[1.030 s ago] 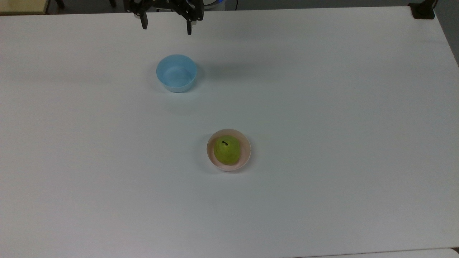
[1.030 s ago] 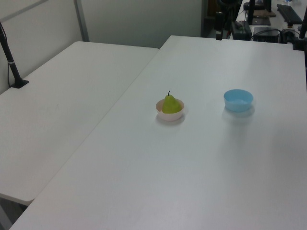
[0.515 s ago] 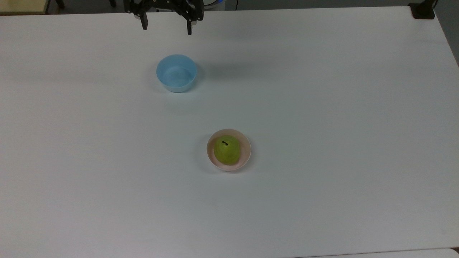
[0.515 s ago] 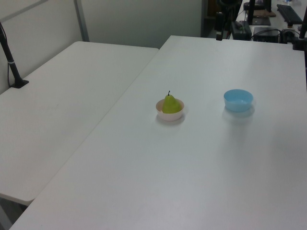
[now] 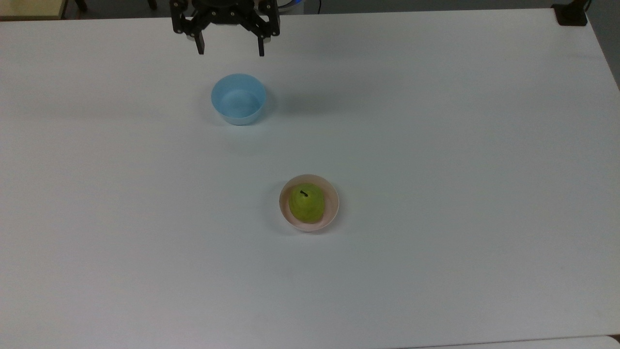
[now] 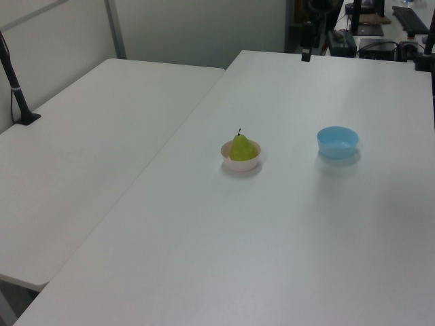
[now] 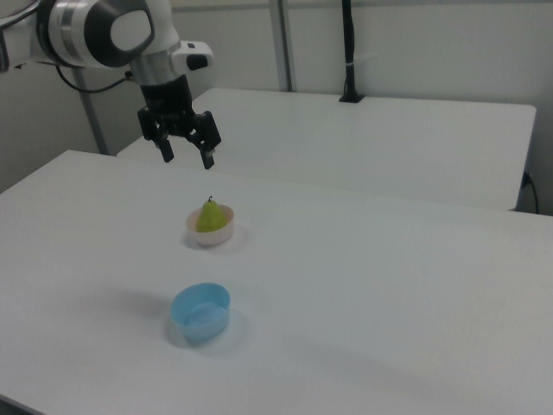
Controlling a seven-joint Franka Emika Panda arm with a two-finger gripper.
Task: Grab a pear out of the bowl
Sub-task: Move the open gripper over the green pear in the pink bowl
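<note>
The yellow-green pear (image 5: 306,203) stands stem up inside the small pale pink bowl (image 5: 333,205) near the middle of the white table. In the left view the pear (image 6: 240,147) rises above the bowl's rim (image 6: 241,165). My gripper (image 5: 230,51) hangs open and empty at the top edge of the top view, above the table beyond the light blue bowl and far from the pear. In the right view the gripper (image 7: 187,160) hovers high above the table with its fingers spread, while the pear (image 7: 207,216) sits in the pink bowl (image 7: 212,237).
An empty light blue bowl (image 5: 238,99) stands between the gripper and the pink bowl in the top view. A second white table (image 6: 88,129) adjoins this one, with a black clamped post (image 6: 17,88). A black clamp (image 5: 571,14) sits at the table's top right corner.
The open gripper has moved a little downward and rightward in the top view, towards the blue bowl. The pear and both bowls have not moved.
</note>
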